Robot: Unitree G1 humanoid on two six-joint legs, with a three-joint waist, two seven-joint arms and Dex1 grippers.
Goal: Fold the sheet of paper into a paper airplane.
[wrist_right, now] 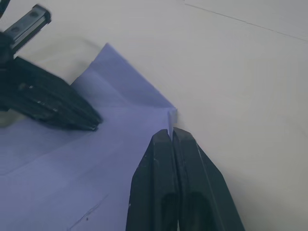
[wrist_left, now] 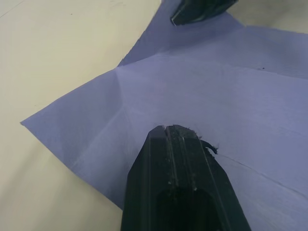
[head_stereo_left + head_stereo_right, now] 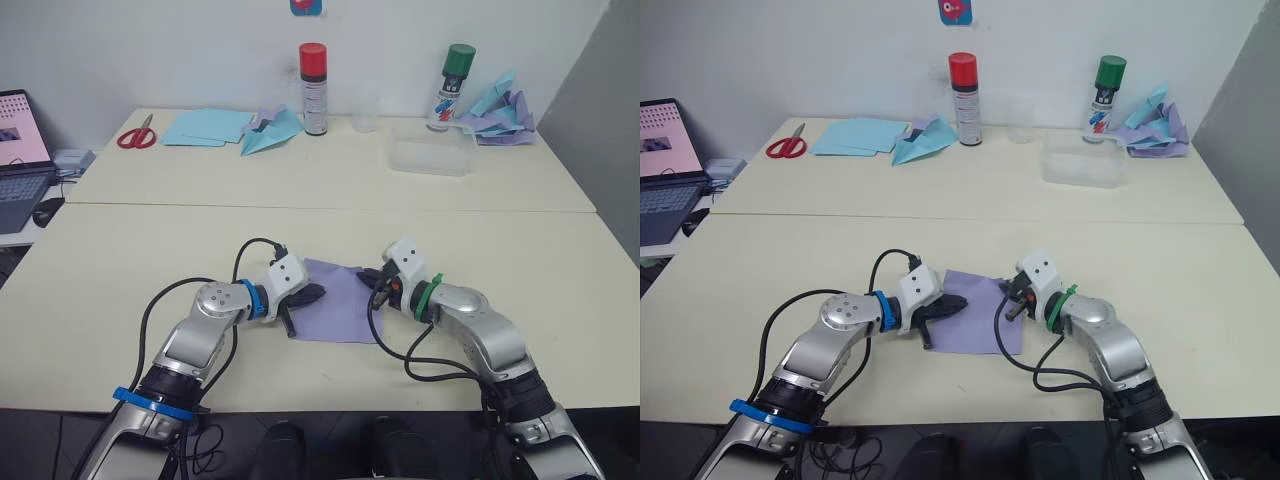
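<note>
**Both grippers pressed together on the lavender sheet**

While the sheet of paper (image 3: 338, 305) lies flat near the front edge of the near table (image 3: 120, 270), roughly midway between its left and right edges, both arms reach in over it from opposite sides. The left gripper (image 3: 312, 294) rests on the sheet's left part, its two black fingers (image 2: 175, 159) closed flat against each other with nothing between them, the tip pressing down on the paper. The right gripper (image 3: 378, 283) sits at the sheet's far right corner; in the right wrist view its fingers (image 1: 166, 159) are closed together, and the small upturned corner of the paper stands right at their tips, though whether it is actually pinched cannot be told. Faint crease lines run across the sheet, and one far corner is folded.

On the far table, along its back edge, stand a red-capped spray can (image 3: 314, 88) and a green-capped spray can (image 3: 452, 86). Near its left corner lie red scissors (image 3: 137, 135), light blue sheets (image 3: 207, 126) and a light blue paper plane (image 3: 272, 132). A clear plastic tray (image 3: 432, 157) sits in front of the green-capped can, with a blue-and-purple paper heap (image 3: 500, 115) at the right corner.
</note>
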